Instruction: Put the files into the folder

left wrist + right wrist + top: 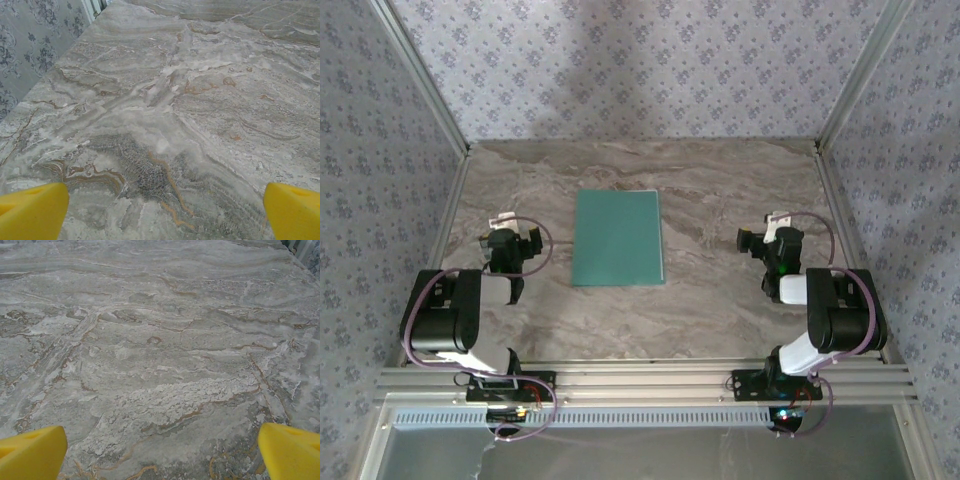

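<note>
Overhead: a thin flat teal-green rectangular paper folder lies closed on the grey marble-patterned table, about mid-table, between the two arms. The left gripper stands apart on its left side and the right gripper further off on its right; neither touches it.

Left wrist: yellow fingertips sit at both lower corners, jaws spread wide over marble.

Right wrist: same, jaws spread wide over marble.

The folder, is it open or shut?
Shut. The folder lies flat on the table as one plain teal rectangle, with no centre fold or inside showing.
</note>
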Robot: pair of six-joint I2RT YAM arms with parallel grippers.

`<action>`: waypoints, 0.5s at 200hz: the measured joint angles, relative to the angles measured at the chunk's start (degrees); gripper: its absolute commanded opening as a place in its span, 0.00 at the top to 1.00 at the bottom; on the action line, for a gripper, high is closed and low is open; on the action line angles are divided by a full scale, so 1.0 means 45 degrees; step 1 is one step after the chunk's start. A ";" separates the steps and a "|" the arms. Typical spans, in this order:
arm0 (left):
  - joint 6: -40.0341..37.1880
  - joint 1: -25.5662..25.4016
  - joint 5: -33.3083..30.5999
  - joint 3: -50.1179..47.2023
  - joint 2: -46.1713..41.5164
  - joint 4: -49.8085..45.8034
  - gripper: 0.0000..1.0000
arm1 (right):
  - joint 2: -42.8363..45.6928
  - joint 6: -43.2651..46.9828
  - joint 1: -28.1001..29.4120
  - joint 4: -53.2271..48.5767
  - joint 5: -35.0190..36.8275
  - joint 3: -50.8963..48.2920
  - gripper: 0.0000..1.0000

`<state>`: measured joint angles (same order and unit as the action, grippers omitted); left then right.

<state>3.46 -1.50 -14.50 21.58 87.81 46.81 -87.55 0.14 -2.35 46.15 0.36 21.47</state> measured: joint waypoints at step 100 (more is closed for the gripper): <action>0.0000 0.0005 0.0049 0.0000 0.0000 0.0034 0.00 | 0.0000 0.0083 0.0000 0.0005 0.0000 0.0000 0.00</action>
<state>3.46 -1.48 -14.28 21.58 87.81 46.96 -87.55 0.51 -2.35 46.17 0.36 21.47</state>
